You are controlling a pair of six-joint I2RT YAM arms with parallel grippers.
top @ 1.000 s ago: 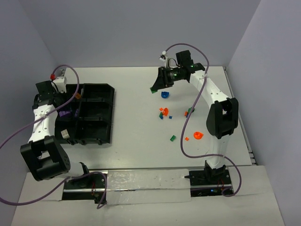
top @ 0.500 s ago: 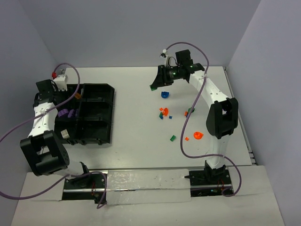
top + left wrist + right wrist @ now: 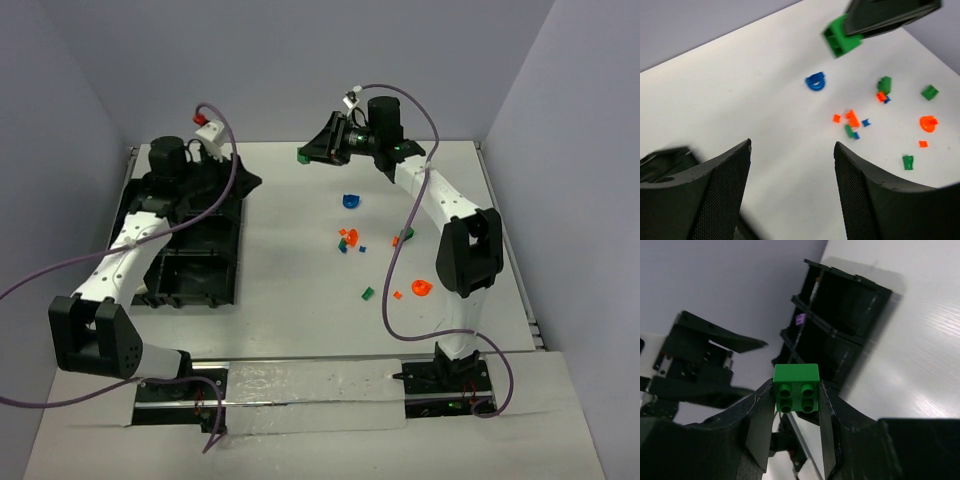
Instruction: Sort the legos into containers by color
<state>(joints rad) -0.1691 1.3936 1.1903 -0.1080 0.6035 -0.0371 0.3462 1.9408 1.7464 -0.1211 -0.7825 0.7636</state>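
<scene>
Presently we are clamping our right hand (image 3: 795, 396) on the green square plastic brick (image 3: 796, 376), holding it aloft between the loose bricks (image 3: 348, 238) and the black divided plastic tray (image 3: 190, 282), likely for sorting; our left hand (image 3: 792, 150) is hovering empty, fingers apart.

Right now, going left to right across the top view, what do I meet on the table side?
tray → held green brick → blue ring → loose green brick → orange round piece
</scene>
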